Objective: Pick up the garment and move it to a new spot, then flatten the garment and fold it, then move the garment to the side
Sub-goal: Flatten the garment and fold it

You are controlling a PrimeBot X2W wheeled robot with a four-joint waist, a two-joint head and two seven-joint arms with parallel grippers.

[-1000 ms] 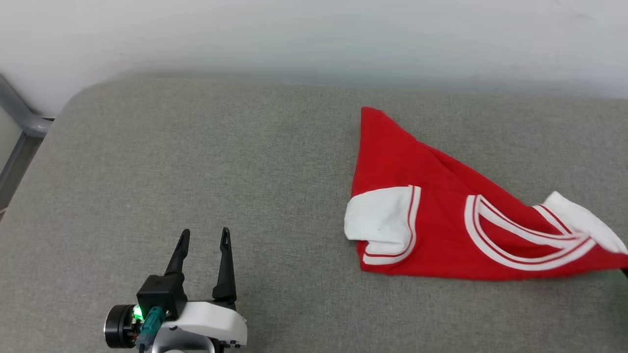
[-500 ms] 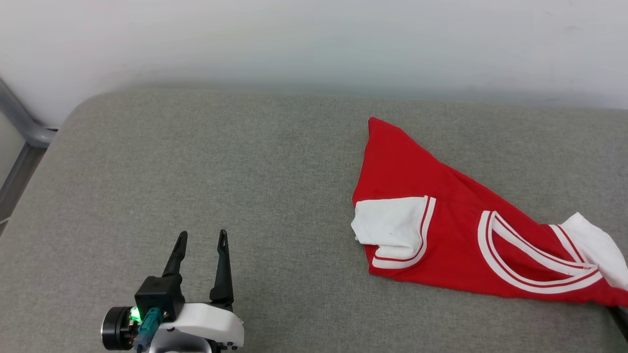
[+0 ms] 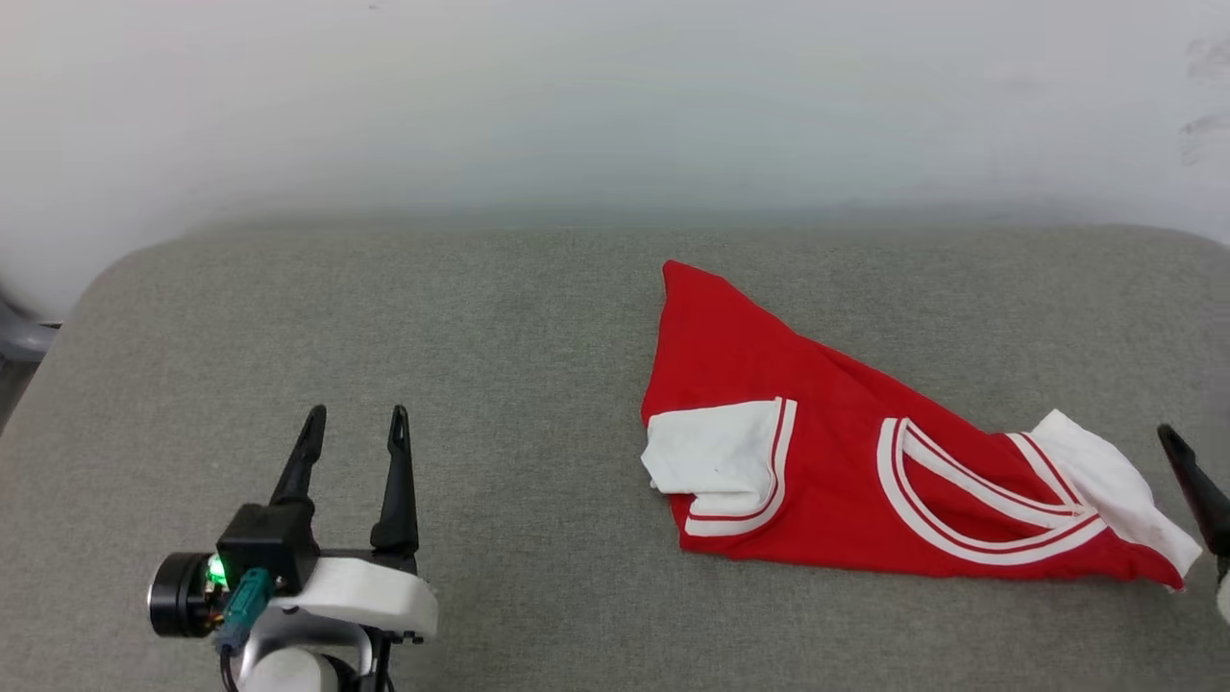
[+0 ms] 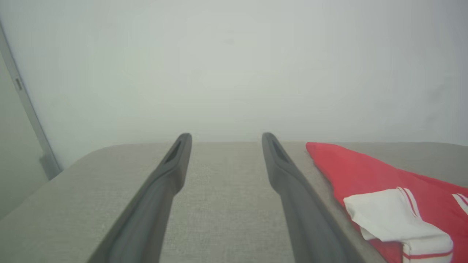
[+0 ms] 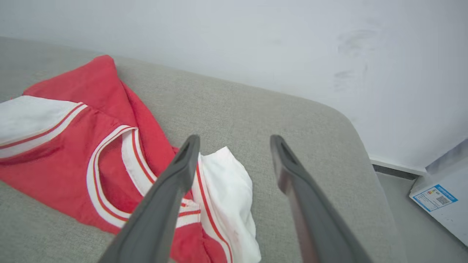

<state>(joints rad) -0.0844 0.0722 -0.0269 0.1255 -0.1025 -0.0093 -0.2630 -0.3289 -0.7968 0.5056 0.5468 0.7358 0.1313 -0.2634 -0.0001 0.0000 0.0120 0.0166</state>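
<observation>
Fingers (image 4: 172,175) of the left gripper (image 3: 356,415) are spread wide with nothing between them. They hover over bare grey padded surface (image 3: 480,317) at the lower left, well apart from the garment (image 3: 817,461). Right gripper (image 5: 235,138) likewise released: both fingers stand apart above the garment's right end, clamping nothing. From the head camera one dark finger (image 3: 1192,485) of it pokes in at the right edge, just beside the cloth. Pale wall (image 3: 615,96) behind everything, its faint smudges (image 5: 358,36) clearest from the right wrist. Padded surface has rounded corners and runs from the wall to the near edge. Garment lies on its right half, red, rumpled into a rough triangle with one corner pointing toward the wall. It rests flat on the padding, held by neither gripper. Head view gives the whole outline: white sleeve (image 3: 716,461) folded over at the left, white-and-red striped collar (image 3: 898,471) curving through the middle, second white sleeve (image 3: 1115,490) bunched at the right tip. Left wrist view catches the first sleeve and the red corner just right of its own fingers. Right wrist view adds the floor (image 5: 420,237) past the padding's corner. A pale box (image 5: 457,215) stands there, with a blue-edged label (image 5: 433,195) bearing a square code; print too small to read. Grey metal upright (image 4: 25,106) at far left. Small green light (image 3: 216,569) glows on the left wrist.
</observation>
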